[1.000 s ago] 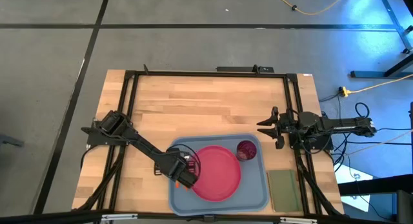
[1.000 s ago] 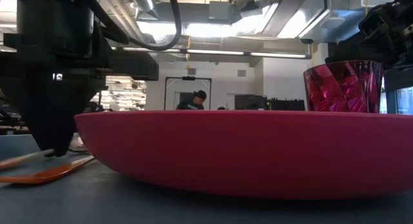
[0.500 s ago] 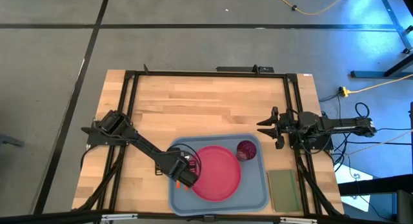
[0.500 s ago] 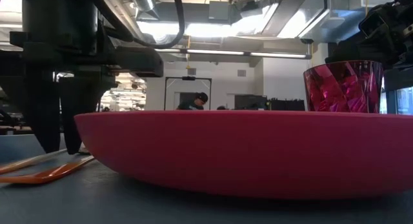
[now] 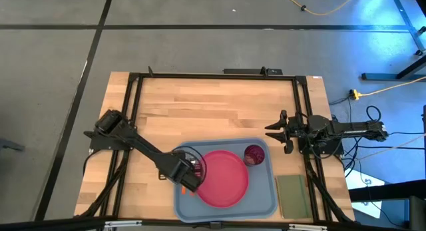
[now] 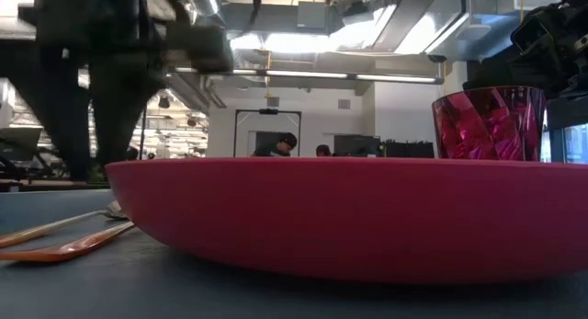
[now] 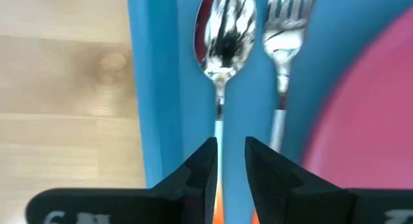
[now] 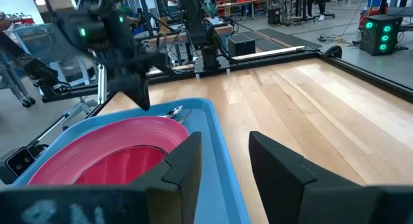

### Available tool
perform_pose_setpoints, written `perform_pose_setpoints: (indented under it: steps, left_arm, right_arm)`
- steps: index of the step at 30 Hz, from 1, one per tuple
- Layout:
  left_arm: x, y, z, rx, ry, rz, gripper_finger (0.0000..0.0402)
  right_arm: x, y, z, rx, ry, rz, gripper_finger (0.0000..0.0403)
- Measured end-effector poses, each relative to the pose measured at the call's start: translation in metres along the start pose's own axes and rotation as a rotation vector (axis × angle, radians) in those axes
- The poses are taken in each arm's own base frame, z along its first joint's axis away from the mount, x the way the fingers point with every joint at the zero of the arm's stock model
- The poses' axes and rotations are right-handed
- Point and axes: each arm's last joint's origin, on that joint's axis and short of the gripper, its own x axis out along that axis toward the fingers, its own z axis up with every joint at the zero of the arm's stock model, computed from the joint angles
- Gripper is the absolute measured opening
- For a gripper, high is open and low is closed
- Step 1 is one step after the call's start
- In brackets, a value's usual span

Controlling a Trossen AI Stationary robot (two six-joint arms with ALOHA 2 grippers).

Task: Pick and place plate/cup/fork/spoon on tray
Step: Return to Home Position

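Note:
My left gripper (image 5: 188,180) hangs open over the left side of the light blue tray (image 5: 263,204), touching nothing. In the left wrist view its fingers (image 7: 230,146) stand above the spoon's handle. The spoon (image 7: 223,30) and the fork (image 7: 284,24) lie side by side on the tray floor, between the tray's left rim and the pink-red plate (image 5: 223,178). The dark red cup (image 5: 254,154) stands in the tray's far right corner. In the low view the left gripper (image 6: 92,126) is well above the two orange handles (image 6: 64,250). My right gripper (image 5: 274,132) waits open at the table's right side.
An olive green pad (image 5: 291,195) lies on the table right of the tray. A black frame (image 5: 213,76) runs around the wooden tabletop. Bare wood lies beyond the tray's far side (image 5: 213,111). People show in the room behind the table (image 6: 276,142).
My left gripper stood with its fingers shut down at the spoon's handle on the tray. It has opened, let go of the handle, and risen straight up. The spoon stays lying on the tray beside the fork.

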Motion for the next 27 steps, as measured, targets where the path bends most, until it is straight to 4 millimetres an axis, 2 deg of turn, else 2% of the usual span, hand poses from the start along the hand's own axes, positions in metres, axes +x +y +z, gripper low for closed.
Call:
perform_pose_setpoints:
  steps: [6,11,14,23,27]
  left_arm:
    - [-0.034,0.005,0.013,0.079,0.0,-0.056,0.0073]
    - [-0.057,0.012,0.03,0.419,-0.121,-0.076,0.0073]
    - [-0.068,0.014,0.033,0.621,-0.119,-0.106,0.0073]
    - [-0.075,0.01,0.038,0.857,-0.212,-0.15,0.0073]
    - [-0.09,0.014,0.043,0.903,-0.198,-0.192,0.0073]
  right_arm:
    - [0.0,0.0,0.0,0.0,0.0,0.0,0.0134]
    - [0.0,0.0,0.0,0.0,0.0,0.0,0.0134]
    - [0.0,0.0,0.0,0.0,0.0,0.0,0.0134]
    - [0.0,0.0,0.0,0.0,0.0,0.0,0.0134]
    - [0.0,0.0,0.0,0.0,0.0,0.0,0.0134]
